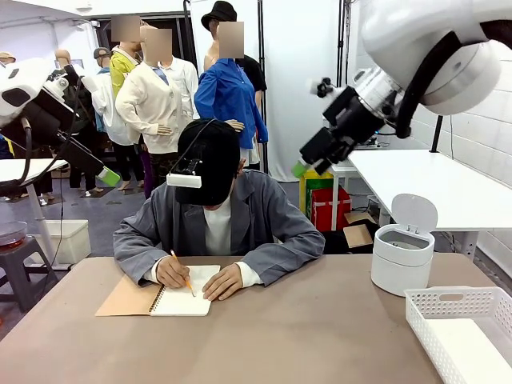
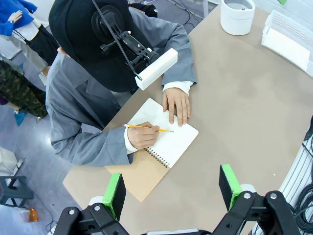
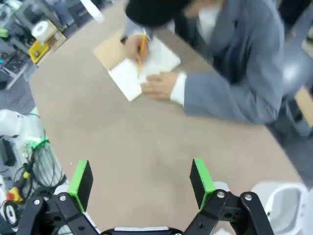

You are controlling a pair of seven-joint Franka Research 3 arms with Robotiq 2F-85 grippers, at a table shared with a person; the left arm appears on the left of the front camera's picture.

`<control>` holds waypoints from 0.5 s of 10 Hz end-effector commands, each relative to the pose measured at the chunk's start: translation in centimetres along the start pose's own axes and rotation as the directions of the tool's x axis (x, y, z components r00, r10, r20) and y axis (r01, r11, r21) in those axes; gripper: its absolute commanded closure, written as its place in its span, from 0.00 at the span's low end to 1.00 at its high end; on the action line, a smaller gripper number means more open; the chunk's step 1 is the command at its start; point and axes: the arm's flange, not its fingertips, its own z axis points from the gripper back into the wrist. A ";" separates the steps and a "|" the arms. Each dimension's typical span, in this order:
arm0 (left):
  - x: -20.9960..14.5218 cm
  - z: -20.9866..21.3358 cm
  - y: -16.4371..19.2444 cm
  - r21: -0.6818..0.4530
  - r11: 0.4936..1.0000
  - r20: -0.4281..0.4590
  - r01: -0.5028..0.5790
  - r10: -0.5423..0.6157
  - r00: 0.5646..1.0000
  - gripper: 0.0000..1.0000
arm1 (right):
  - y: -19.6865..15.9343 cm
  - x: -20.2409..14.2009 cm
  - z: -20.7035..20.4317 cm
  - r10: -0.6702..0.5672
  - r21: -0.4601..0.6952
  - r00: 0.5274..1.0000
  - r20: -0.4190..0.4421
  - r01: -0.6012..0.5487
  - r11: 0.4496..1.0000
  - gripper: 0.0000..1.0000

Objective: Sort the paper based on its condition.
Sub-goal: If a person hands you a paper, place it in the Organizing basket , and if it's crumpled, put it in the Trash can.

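A person sits at the far side of the table and writes with an orange pencil (image 1: 182,274) in an open spiral-bound notebook (image 1: 184,302) with a tan cover (image 2: 139,174). One hand rests on the page (image 2: 177,104). Loose paper is in the white basket. My left gripper (image 1: 102,178) hangs high at the left, above and off the table; in the left wrist view the left gripper (image 2: 172,185) stands open and empty over the notebook. My right gripper (image 1: 306,166) is raised at the upper right; in its wrist view the right gripper (image 3: 141,175) is open and empty above bare tabletop.
A white bin with a flipped-up lid (image 1: 402,258) stands at the table's right rear. A white perforated basket (image 1: 464,328) sits at the front right corner. A grey stool (image 1: 16,260) stands off the table's left edge.
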 end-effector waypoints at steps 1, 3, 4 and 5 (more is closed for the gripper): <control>0.0 0.1 0.0 -0.010 1.000 -0.002 -0.007 0.007 1.000 0.00 | 0.1 0.3 -1.6 0.110 0.044 0.992 0.064 -0.113 0.993 0.00; 0.0 0.1 0.0 -0.010 1.000 -0.002 -0.007 0.007 1.000 0.00 | 0.8 1.9 -2.9 0.186 0.055 0.979 0.083 -0.191 0.980 0.00; 0.0 0.1 0.0 -0.010 1.000 -0.002 -0.007 0.007 1.000 0.00 | 1.0 2.7 -3.5 0.230 0.053 0.968 0.096 -0.236 0.970 0.00; 0.0 0.1 0.0 -0.010 1.000 -0.002 -0.007 0.007 1.000 0.00 | 1.5 3.6 -4.2 0.264 0.062 0.961 0.086 -0.270 0.961 0.00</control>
